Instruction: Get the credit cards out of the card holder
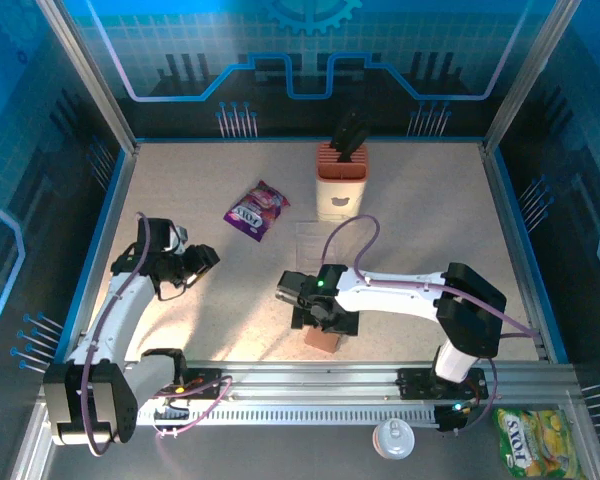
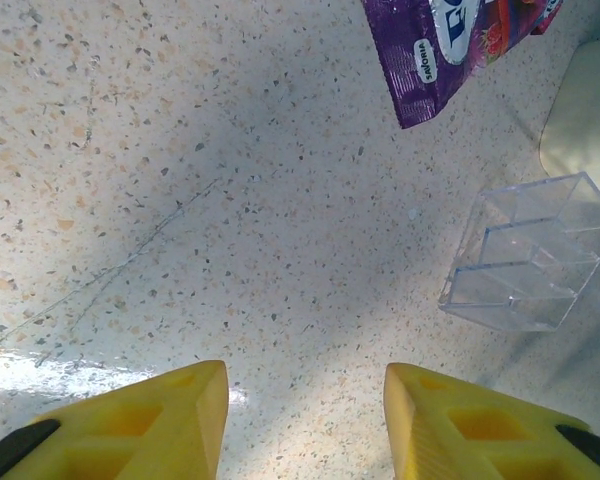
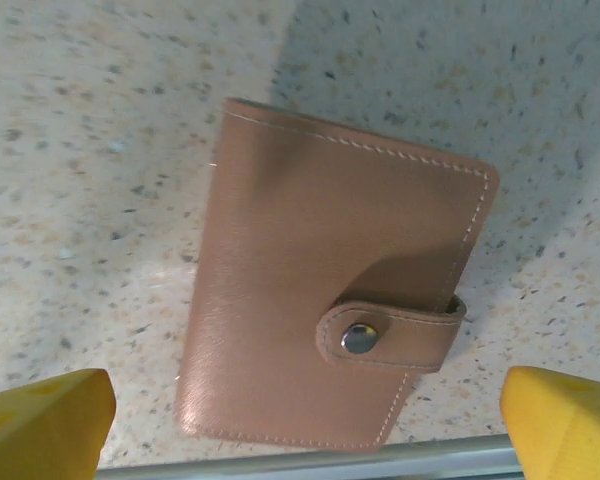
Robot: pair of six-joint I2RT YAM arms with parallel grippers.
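**From above** – The right gripper (image 1: 322, 322) hangs low over the card holder (image 1: 322, 340), a brown slab on the near side of the table (image 1: 430, 230), just short of the rail (image 1: 380, 375). The left gripper (image 1: 202, 260) sits well off to the left. A purple packet (image 1: 257, 210), a clear plastic rack and a knife block (image 1: 341, 185) stand farther back.

**Left wrist** – The left gripper (image 2: 305, 385) has its yellow fingers apart with nothing but bare tabletop between them. The packet (image 2: 450, 50) and the rack (image 2: 530, 260) lie ahead to the right.

**Right wrist** – The right gripper (image 3: 305, 400) is spread wide, one finger off each side of the card holder (image 3: 330, 290) and neither touching it. The holder lies flat and folded, its strap (image 3: 390, 335) fastened by a metal snap (image 3: 359, 338). No cards can be seen while it is closed.

The holder looks light, thin and supple – smooth leather that would likely skid on the table rather than resist a push. Lying flat, it offers little to pinch from above. The likeliest holds are across the two long edges or on the raised strap end at the right. The snap probably needs popping first, with the body pinned so it does not lift along. The cards inside should be stiff and slick, best drawn out by an exposed edge.
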